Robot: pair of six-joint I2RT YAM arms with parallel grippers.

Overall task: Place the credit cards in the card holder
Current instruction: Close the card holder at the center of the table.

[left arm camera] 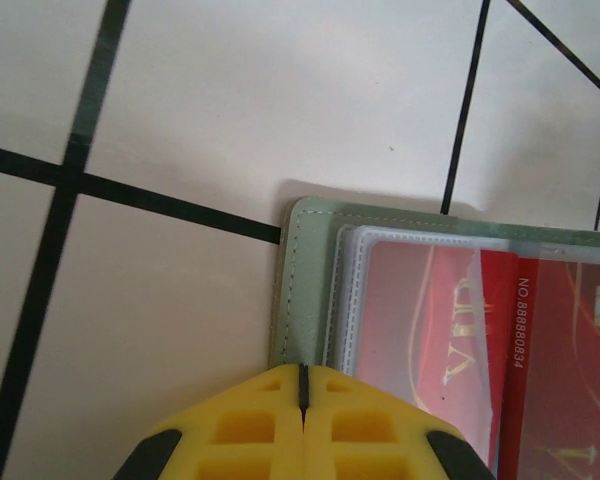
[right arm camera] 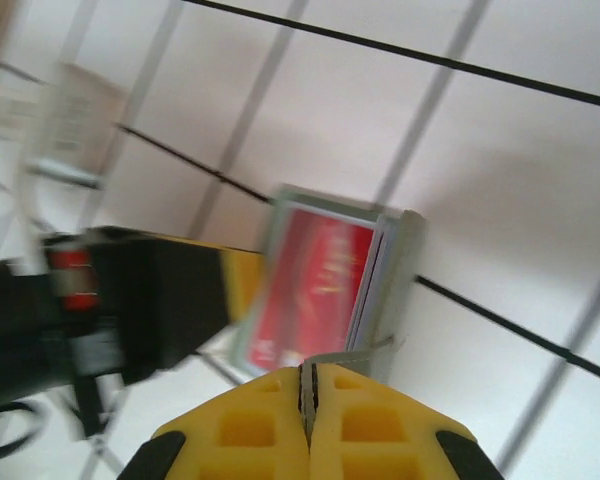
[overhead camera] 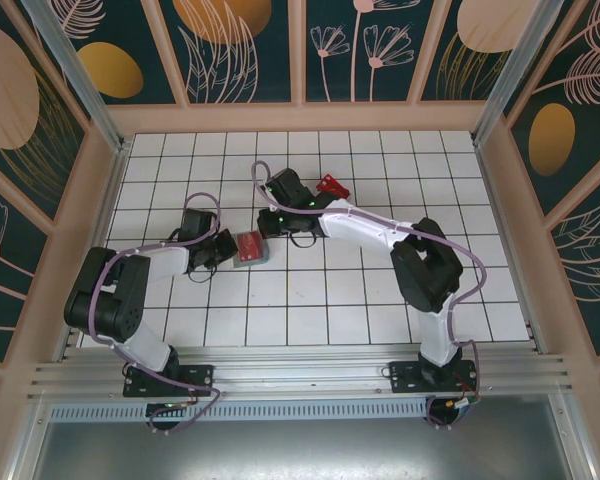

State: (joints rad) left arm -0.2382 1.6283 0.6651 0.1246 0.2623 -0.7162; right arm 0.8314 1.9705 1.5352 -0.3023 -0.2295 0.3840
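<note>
The flat grey-green soft card holder (overhead camera: 251, 248) is lying open on the white tiled bench (overhead camera: 360, 300), between the two arms. A red plastic credit card (left arm camera: 420, 320) marked VIP is sitting inside its clear sleeve. The left gripper (left arm camera: 302, 372) is keeping its yellow fingers pressed together, its tips meeting the card holder's near edge. The right gripper (right arm camera: 307, 372) is likewise closed, touching a raised grey flap; whether it is pinching it, I cannot tell. Another red card (overhead camera: 331, 185) is lying farther back on the bench.
</note>
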